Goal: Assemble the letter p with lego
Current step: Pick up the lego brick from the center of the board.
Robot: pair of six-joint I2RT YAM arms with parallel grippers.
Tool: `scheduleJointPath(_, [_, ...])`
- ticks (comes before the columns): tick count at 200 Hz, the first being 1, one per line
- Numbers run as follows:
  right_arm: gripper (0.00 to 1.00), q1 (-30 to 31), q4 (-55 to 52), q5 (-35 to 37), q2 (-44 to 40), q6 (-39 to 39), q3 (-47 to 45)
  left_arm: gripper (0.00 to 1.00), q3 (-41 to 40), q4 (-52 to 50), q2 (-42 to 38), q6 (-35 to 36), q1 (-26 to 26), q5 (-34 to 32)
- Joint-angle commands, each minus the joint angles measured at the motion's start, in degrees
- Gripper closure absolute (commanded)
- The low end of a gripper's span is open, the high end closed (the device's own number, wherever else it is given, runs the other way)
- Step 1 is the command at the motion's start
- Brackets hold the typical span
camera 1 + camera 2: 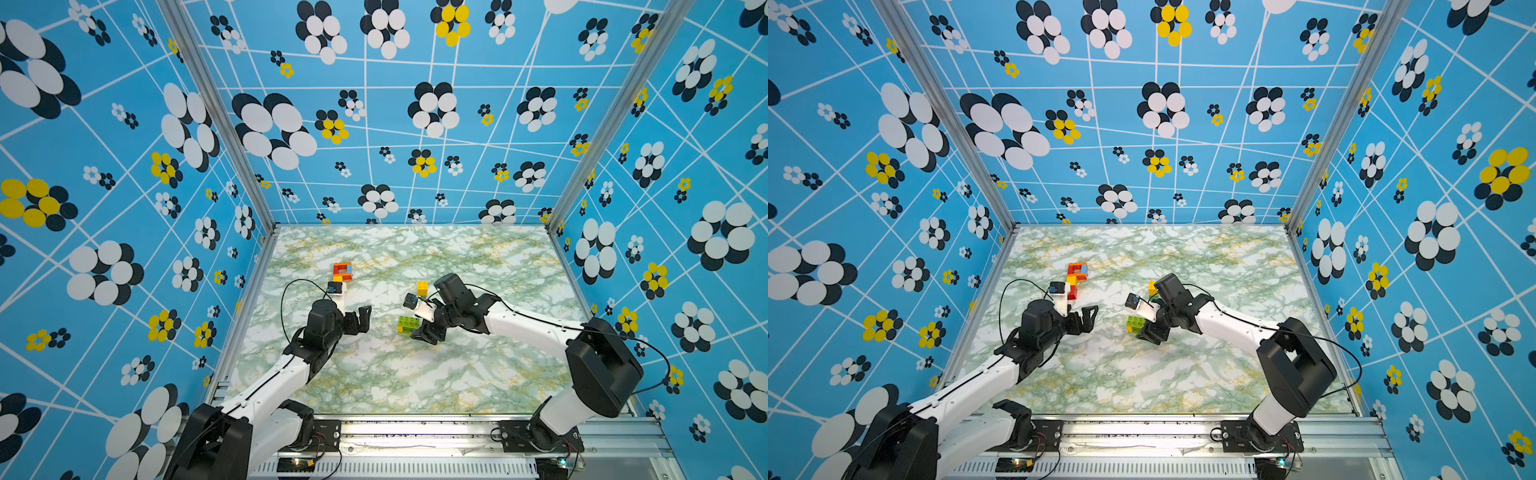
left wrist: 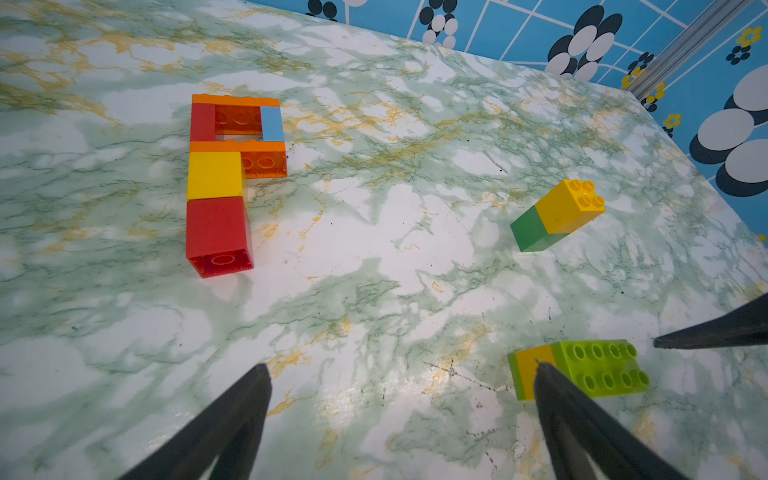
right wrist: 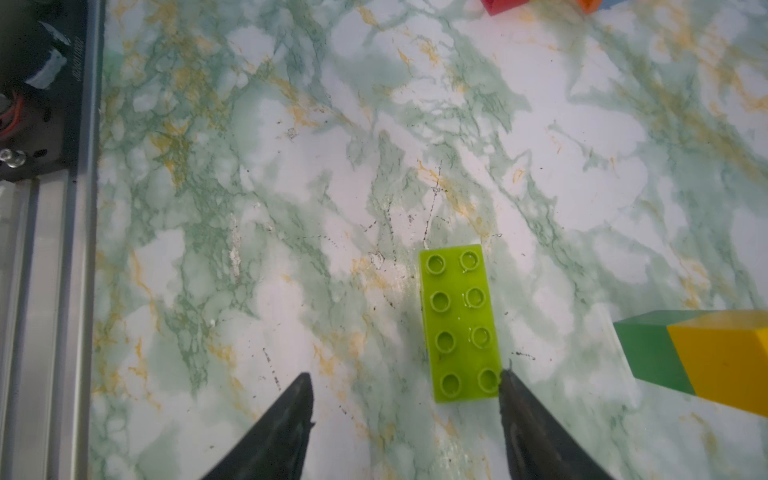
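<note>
The marbled table (image 1: 415, 374) carried the whole work area, with the left arm (image 1: 266, 382) and right arm (image 1: 532, 328) both reaching in from the near edge. The largest lego item was the assembled letter (image 2: 232, 174), lying flat toward the far left of the table: orange, red and light blue bricks formed a closed loop, and a yellow and a red brick ran down as the stem. By judgement it already read as a P, so the task looked well advanced. Next in size, the lime brick (image 3: 459, 322), an oblong piece with two rows of studs, rested on other bricks; a yellow one showed under it in the left wrist view. The right gripper (image 3: 405, 386) stood over its near end with jaws parted and empty: one fingertip (image 3: 509, 384) was still above the brick, only lining up with its long side in the view, while the other stood well clear across bare table. The brick's long axis ran straight away from the gripper, so a closing move would take it across its short width. The right arm was plainly nearer. A yellow-on-green pair (image 2: 557, 214) lay just beside, close enough to be nudged. The left gripper (image 1: 357, 322) hung fully open, holding nothing, between the letter and the lime brick.
</note>
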Motion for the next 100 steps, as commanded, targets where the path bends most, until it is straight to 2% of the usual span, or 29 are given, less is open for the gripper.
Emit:
scheduleJointPath(1, [0.29,-0.08,-3.39,0.02,2.28,-2.8,3.31,0.0,1.34,0.88,-0.46,0.56,0.25,-0.74])
scheduleJointPath(65, [0.32,-1.39,-8.49,-0.48,7.51,-6.59,8.79,0.0,1.54,0.73,-0.43,0.76,0.28,-0.73])
scheduleJointPath(100, [0.39,-1.46,-13.43,-0.75,10.74,-8.81,12.13,0.0,1.6,0.71,-0.22,0.88,0.27,-0.85])
